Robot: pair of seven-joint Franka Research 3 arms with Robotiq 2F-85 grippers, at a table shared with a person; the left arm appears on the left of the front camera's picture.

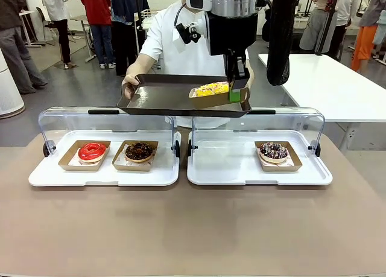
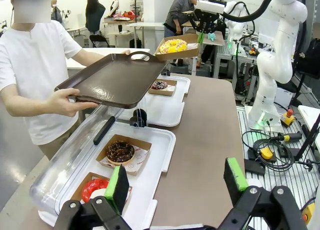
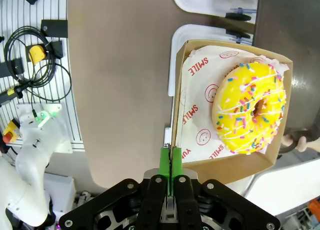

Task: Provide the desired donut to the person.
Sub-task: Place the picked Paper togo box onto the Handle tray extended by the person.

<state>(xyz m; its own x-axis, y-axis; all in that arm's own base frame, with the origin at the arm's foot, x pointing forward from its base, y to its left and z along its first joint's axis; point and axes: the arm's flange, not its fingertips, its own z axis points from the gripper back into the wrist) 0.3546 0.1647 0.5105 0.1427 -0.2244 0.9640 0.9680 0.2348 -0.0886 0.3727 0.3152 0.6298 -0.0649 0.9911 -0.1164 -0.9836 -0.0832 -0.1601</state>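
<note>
A yellow sprinkled donut (image 1: 211, 89) (image 3: 250, 107) lies in a cardboard box (image 3: 187, 97) lined with printed paper. My right gripper (image 1: 237, 87) (image 3: 170, 162) is shut on one wall of this box and holds it over the right end of a dark brown tray (image 1: 169, 97) (image 2: 110, 79). The person (image 1: 175, 44) in a white top holds that tray out with both hands above the table's far side. Whether the box touches the tray I cannot tell. My left gripper (image 2: 176, 182) hangs open and empty over the table's left end.
Two white serving trays (image 1: 108, 175) (image 1: 241, 174) with raised clear lids lie on the brown table. The left one holds a red donut (image 1: 91, 151) and a chocolate donut (image 1: 139, 151); the right one holds a dark sprinkled donut (image 1: 274, 151).
</note>
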